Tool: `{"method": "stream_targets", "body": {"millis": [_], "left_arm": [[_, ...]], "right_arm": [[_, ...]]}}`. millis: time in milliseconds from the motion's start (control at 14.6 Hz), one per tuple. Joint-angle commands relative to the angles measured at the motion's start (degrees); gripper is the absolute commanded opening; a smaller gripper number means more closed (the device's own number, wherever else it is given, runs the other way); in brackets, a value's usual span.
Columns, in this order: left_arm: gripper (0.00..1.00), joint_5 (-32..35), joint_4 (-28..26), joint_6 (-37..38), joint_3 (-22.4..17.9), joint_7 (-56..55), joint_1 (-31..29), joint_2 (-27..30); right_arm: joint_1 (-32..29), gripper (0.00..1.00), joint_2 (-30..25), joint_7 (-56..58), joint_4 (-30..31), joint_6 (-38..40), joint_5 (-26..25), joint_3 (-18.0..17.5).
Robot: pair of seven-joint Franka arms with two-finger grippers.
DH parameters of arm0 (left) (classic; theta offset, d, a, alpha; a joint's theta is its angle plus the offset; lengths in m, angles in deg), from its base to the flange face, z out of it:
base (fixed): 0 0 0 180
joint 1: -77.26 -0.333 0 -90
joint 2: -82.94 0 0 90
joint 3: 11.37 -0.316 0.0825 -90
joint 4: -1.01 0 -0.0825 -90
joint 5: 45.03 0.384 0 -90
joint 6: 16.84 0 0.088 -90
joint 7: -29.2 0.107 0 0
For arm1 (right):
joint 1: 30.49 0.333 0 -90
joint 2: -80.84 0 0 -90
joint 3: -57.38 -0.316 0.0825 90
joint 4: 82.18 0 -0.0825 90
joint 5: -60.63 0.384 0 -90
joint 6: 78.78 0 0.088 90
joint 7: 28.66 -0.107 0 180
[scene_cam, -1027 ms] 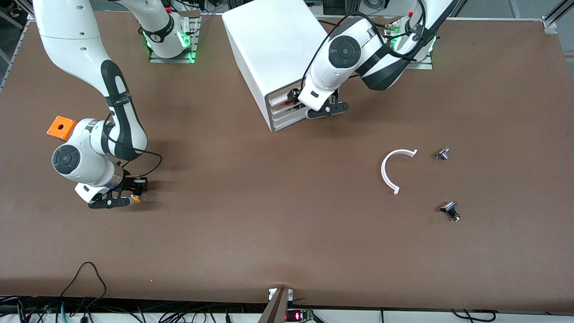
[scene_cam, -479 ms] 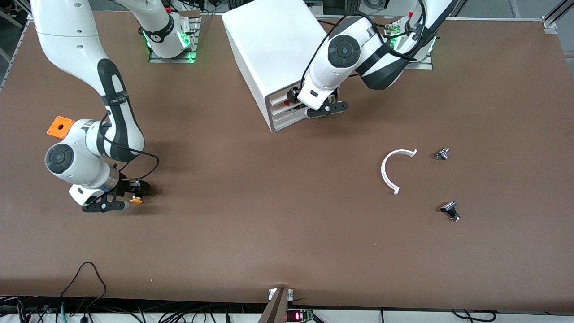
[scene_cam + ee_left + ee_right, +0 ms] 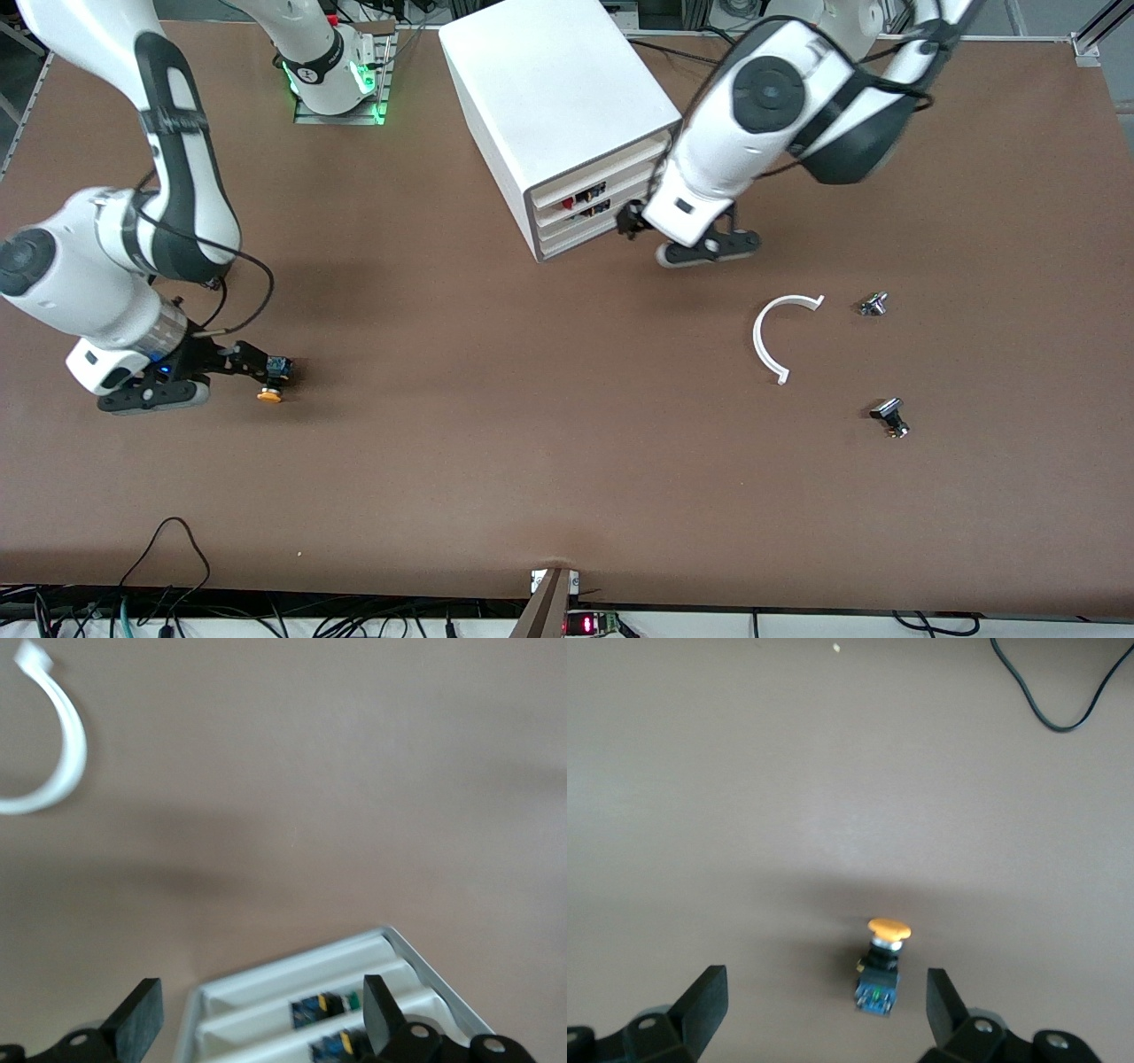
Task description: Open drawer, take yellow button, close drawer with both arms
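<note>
The button point(image 3: 270, 390), with an orange-yellow cap and a black-and-blue body, lies on its side on the table toward the right arm's end. In the right wrist view the button point(image 3: 881, 976) is below and between my open fingers. My right gripper point(image 3: 152, 397) point(image 3: 824, 1005) is open, empty and raised above the table beside the button. The drawer point(image 3: 620, 164) point(image 3: 283, 977) sits level with the three drawers below it in the white cabinet point(image 3: 549, 89). My left gripper point(image 3: 709, 250) point(image 3: 261, 1023) is open and empty, up in the air in front of the cabinet.
A white curved strip point(image 3: 772, 335) point(image 3: 62, 744), a small metal button point(image 3: 873, 304) and a black-capped metal button point(image 3: 889, 416) lie toward the left arm's end. A black cable point(image 3: 168, 540) point(image 3: 1045, 691) loops at the table edge nearest the front camera.
My right gripper has let go of the button and risen away; the button stays on the table. My left gripper has drawn back from the cabinet's front and up.
</note>
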State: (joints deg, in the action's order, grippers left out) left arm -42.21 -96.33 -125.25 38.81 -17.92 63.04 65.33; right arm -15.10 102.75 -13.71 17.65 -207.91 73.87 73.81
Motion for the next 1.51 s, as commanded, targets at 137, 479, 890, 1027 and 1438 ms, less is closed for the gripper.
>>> {"method": "stream_targets", "body": {"millis": [137, 479, 890, 1027, 1438], "left_arm": [[0.99, 8.2, 7.6, 8.6, 0.4, 18.3, -8.2, -0.1], [0.99, 15.0, 17.8, 22.8, 0.4, 31.0, -11.4, -0.1], [0.99, 8.7, 19.8, 29.2, -10.3, 42.7, -11.1, 8.8], [0.99, 0.5, 17.8, 29.0, -25.8, 45.9, -2.4, 12.8], [0.99, 0.5, 3.7, 18.1, -41.6, 49.3, 10.4, 24.1]], "right_arm": [[0.9, 0.99, -7.0, -3.6, -1.6, 12.1, -1.7, 0.0], [-5.8, 0.99, -12.9, -15.8, -7.3, 25.4, -9.4, -10.8], [-13.4, 0.99, -20.4, -19.6, -7.4, 33.6, -12.2, -18.6], [-15.6, 0.99, -22.8, -20.2, -7.4, 36.4, -12.3, -20.7], [-17.3, 0.99, -25.2, -22.7, -7.4, 40.4, -12.4, -22.9]]}}
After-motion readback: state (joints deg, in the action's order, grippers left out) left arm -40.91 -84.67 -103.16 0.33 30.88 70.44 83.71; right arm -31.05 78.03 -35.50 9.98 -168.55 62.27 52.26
